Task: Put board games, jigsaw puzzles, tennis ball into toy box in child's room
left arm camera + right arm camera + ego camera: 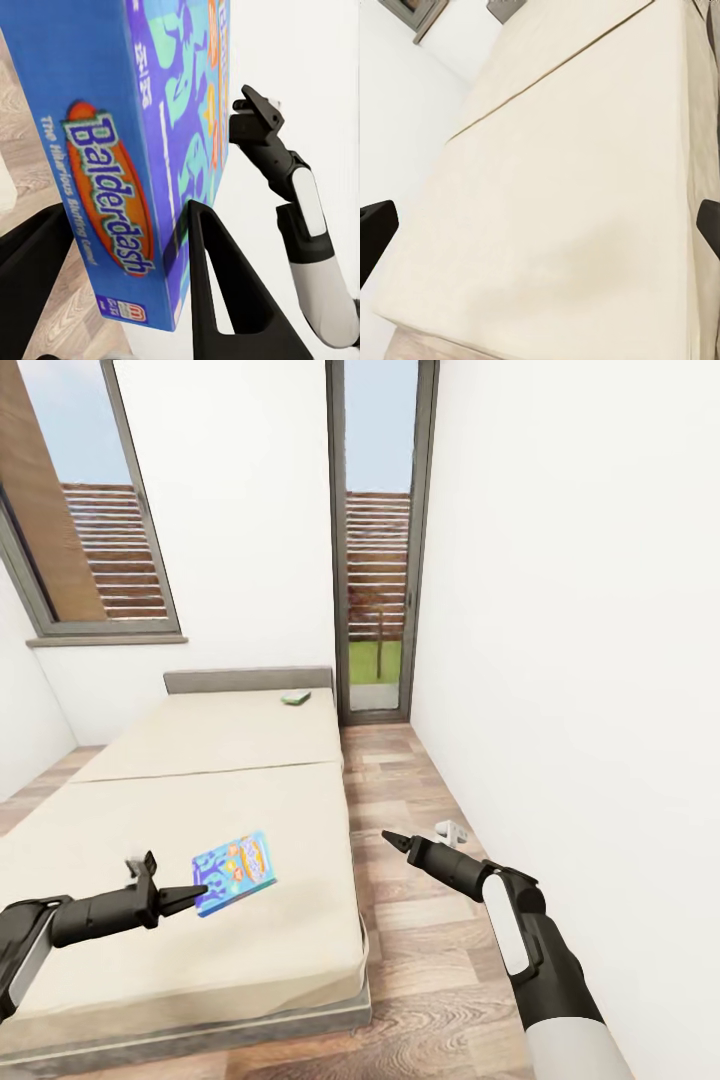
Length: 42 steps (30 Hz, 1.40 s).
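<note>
- The blue Balderdash box (235, 873) is clamped edgewise between the left tool (190, 900) fingers (217, 292), lower left of the head view, above the bed (210, 745).
- A white-and-green box (296, 698) is seen by the headboard (248, 680).
- The right tool (392, 840) is spread wide, empty, over the floor (400, 800).

In your head view, the small green-and-white board game (296, 698) near the bed's (200, 960) headboard edge is too small to read. Your left wrist view cuts the blue board game (112, 150) off at the frame's top, and its lower edge shows between the black fingers (217, 292).
</note>
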Available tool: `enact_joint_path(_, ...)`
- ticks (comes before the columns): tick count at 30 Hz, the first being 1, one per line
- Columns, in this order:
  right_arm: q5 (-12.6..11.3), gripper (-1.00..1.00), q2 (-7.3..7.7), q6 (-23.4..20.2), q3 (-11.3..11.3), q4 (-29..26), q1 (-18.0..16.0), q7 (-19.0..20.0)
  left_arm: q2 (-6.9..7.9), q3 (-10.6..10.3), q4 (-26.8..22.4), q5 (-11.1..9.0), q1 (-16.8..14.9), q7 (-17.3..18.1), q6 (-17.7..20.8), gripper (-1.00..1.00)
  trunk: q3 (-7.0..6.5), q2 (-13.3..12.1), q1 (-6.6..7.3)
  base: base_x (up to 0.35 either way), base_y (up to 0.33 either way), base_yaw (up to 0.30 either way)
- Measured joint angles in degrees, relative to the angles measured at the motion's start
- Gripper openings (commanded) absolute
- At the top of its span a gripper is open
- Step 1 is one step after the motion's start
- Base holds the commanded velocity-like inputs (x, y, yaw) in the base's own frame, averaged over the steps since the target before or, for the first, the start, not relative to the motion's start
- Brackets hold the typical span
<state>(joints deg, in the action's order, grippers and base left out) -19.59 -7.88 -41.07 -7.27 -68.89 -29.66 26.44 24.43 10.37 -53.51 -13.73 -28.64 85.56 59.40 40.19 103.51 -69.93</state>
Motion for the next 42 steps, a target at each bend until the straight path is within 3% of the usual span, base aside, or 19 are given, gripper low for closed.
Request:
enact_joint_path(8,0.01,1.00,-0.05,0.02,0.01,-0.03,0.00,0.02,1.67,0.02,0.33,0.00,0.00,1.06,0.00,-1.00,-1.44,-3.21,1.76,0.000,0.000,0.000)
enact_joint_path(26,0.08,1.00,-0.05,0.08,0.03,-0.13,0.71,-0.31,1.74,-0.05,0.42,0.10,0.01,0.80,0.00,-1.00,-4.67,-10.43,5.71,0.000,0.000,0.000)
enact_joint_path(35,0.22,1.00,0.18,0.41,0.00,-0.15,0.71,-0.62,1.66,-0.08,0.43,0.17,0.01,0.69,-0.02,-1.00,-4.67,-10.45,5.72,0.000,0.000,0.000)
enact_joint_path(42,0.11,1.00,0.46,0.46,0.04,-0.08,0.73,-0.11,1.73,-0.11,0.42,0.18,0.01,0.68,-0.03,-1.00,-5.93,-13.24,7.25,0.000,0.000,0.000)
